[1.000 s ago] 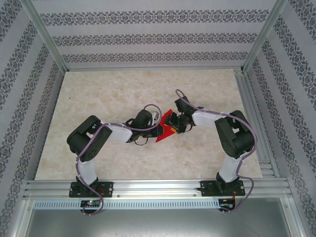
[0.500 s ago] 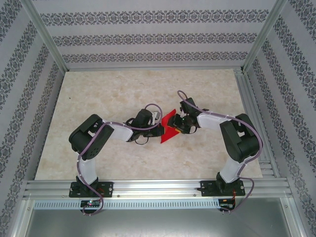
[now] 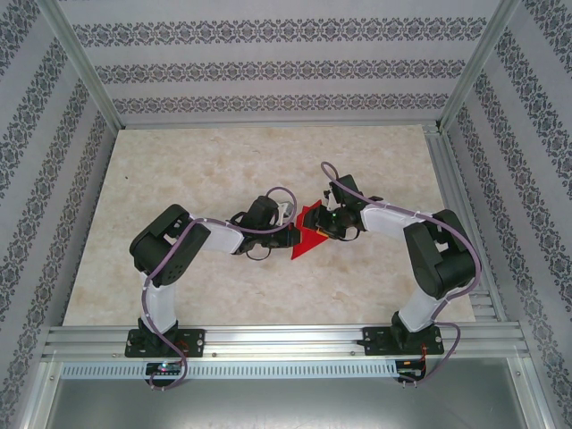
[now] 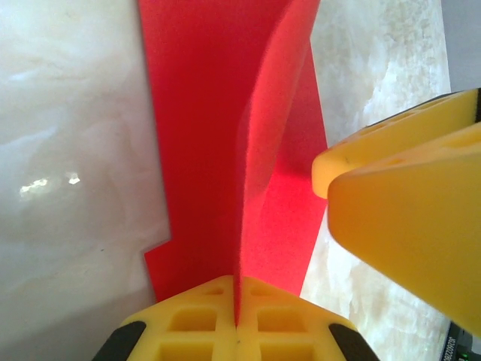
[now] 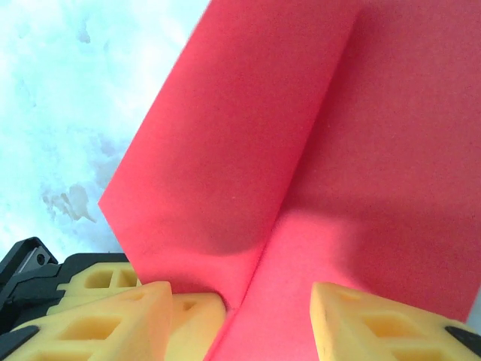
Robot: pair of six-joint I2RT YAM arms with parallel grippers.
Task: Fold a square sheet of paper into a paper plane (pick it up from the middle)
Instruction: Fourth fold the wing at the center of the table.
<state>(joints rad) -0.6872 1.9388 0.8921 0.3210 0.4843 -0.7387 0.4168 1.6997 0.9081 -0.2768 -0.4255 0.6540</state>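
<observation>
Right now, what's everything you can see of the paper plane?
The paper plane is bright red, matte paper, folded along a sharp centre crease, one flap upright, another flat toward the marble-look table. It sits mid-table. The left end effector is shut on its creased edge; the right end effector stands open astride the crease.

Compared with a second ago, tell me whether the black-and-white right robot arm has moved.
Yes. The right arm has swung its elbow rightward, toward the aluminium side rail.
</observation>
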